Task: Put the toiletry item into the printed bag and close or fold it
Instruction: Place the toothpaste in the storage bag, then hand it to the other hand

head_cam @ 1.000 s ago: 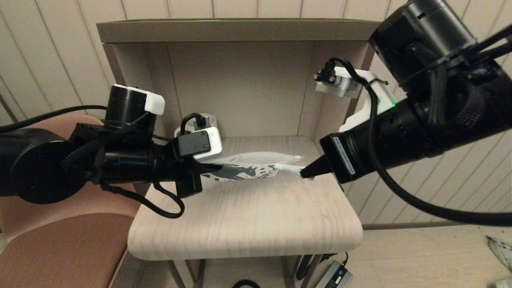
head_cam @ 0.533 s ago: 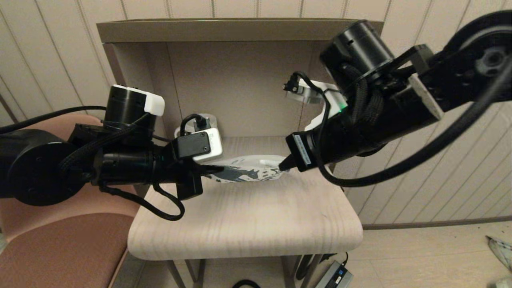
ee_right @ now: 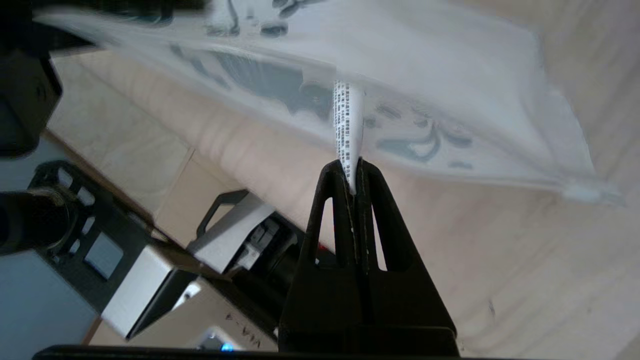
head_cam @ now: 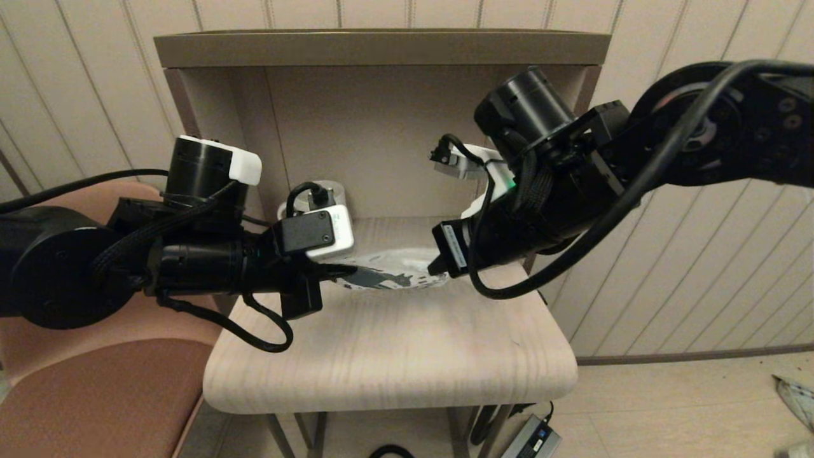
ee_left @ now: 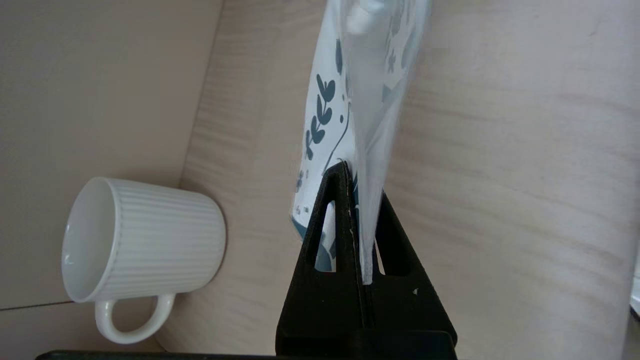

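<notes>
1. Now the left pincer (ee_left: 361,227) is closed on one end of the printed bag (head_cam: 388,273), holding it above the bench (head_cam: 394,343).
2. Opposite, the right pincer (ee_right: 355,182) grips the toiletry item (ee_right: 347,125), tip inside the bag's mouth.
3. Push deeper, straight, before releasing.

Looks like a home-style room: pale wood-grain side table (head_cam: 394,356) with brown open shelf hutch (head_cam: 381,48), cream panelled wall (head_cam: 95,76), pink-brown upholstered chair (head_cam: 95,394), white ribbed ceramic mug (ee_left: 145,240)
</notes>
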You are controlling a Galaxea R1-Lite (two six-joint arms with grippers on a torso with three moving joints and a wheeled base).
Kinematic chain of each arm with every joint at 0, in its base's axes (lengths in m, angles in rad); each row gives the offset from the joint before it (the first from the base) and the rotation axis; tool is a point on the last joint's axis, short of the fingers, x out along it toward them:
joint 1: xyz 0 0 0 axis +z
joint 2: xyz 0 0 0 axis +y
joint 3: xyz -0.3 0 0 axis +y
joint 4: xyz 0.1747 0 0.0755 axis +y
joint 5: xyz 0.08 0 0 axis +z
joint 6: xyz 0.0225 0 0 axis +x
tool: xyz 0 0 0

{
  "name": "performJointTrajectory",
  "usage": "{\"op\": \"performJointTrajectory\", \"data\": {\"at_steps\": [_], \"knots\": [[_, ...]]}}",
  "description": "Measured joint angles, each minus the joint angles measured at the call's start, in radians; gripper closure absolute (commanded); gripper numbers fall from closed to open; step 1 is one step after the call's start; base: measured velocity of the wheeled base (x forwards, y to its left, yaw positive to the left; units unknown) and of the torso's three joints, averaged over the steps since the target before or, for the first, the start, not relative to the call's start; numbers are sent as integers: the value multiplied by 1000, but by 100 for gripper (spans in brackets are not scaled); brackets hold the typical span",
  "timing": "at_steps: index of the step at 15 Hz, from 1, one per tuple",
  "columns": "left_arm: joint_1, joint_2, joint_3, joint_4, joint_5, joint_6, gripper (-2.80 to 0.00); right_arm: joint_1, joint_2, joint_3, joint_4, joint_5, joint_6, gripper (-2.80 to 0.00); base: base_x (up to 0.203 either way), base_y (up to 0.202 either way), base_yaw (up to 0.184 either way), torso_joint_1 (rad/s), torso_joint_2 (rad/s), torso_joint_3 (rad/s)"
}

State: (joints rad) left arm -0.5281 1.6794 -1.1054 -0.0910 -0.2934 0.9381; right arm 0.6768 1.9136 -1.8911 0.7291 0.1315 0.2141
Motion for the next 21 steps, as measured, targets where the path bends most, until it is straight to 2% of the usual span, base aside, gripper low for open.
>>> {"op": "performJointTrajectory", "data": {"at_steps": [2,7,10,14,16,19,21], "knots": [[0,-1,6,0,0,0,0,3,4,0,-3,-32,0,-280,0,0,0,0,0,0],[0,-3,7,0,-1,-2,0,8,-7,0,-5,-38,0,-280,0,0,0,0,0,0],[2,-9,3,4,-90,-49,0,14,-82,1,-4,-38,-3,-280,0,0,0,0,0,0],[10,-9,-4,-1,-117,-180,0,30,-242,29,-2,-37,-11,-280,0,0,0,0,0,0],[25,-7,-5,-1,-149,-232,0,8,-287,64,-5,-32,-17,-280,0,0,0,0,0,0],[68,-3,-15,-2,-210,-362,0,-101,-333,172,-50,43,-64,-280,0,0,0,0,0,0],[99,0,-27,-3,-264,-479,0,-184,-361,292,-175,131,-106,-280,0,0,0,0,0,0]]}}
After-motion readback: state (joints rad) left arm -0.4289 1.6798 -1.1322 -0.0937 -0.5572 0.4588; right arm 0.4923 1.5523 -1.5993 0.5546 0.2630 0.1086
